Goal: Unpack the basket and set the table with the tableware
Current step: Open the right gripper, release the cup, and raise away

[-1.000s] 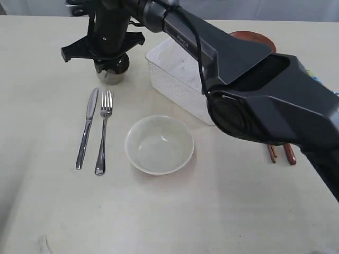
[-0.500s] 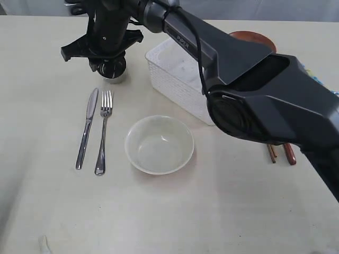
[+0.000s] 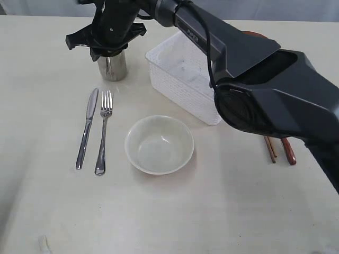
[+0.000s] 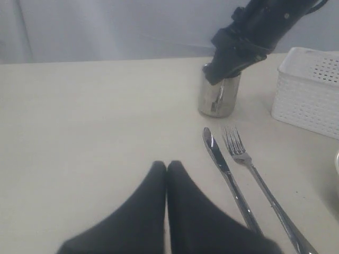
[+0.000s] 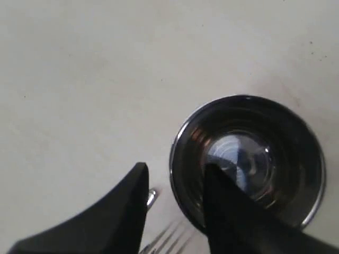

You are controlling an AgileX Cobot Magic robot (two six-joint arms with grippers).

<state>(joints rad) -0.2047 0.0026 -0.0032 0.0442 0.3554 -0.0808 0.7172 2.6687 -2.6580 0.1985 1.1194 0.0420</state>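
Steel mug stands upright beyond knife and fork; bowl beside white basket.

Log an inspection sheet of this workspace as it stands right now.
Surface: cream table, faint specks.
Job's things: basket looks empty; mug upright; knife and fork side by side; bowl empty; spoon and chopsticks partly behind right arm.
Clutter: small pale scrap, unidentified.
Grippers: right gripper open, straddling mug rim; left gripper shut, empty.
Cables: black cable along right arm.
Surroundings: grey backdrop.
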